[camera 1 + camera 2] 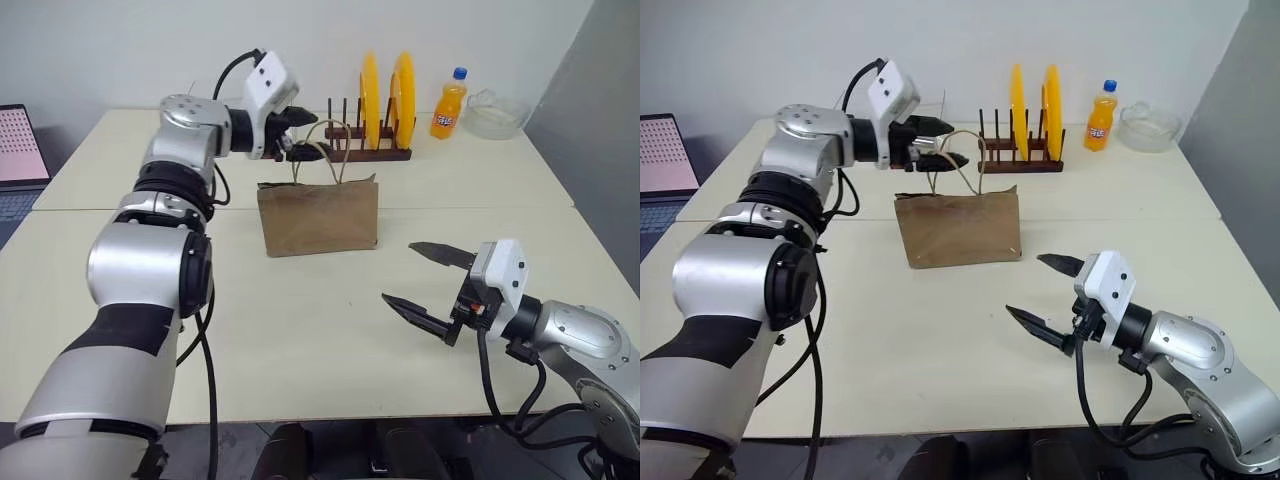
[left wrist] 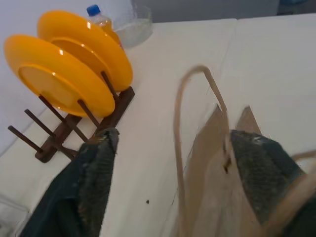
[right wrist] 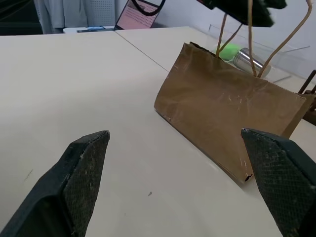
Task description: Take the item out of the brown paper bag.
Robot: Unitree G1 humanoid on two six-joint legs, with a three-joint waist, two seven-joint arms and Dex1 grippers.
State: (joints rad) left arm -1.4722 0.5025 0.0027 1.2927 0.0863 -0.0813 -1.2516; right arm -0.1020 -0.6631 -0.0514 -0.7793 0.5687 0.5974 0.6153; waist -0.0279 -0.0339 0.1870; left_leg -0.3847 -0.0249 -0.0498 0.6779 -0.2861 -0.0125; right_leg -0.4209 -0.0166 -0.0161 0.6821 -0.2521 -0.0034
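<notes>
The brown paper bag [image 1: 318, 216] stands upright near the middle of the table [image 1: 300, 330]. Behind it stands a plate rack [image 1: 368, 150] holding two plates [image 1: 385, 100] on edge. To the rack's right stands a soda bottle [image 1: 449, 104], with a glass bowl [image 1: 496, 116] just beside it. A laptop [image 1: 20, 150] lies at the far left.

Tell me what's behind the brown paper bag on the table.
Behind the brown paper bag stands a wooden rack with two yellow plates, an orange soda bottle and a glass bowl beside it. The bag's contents are hidden.
</notes>
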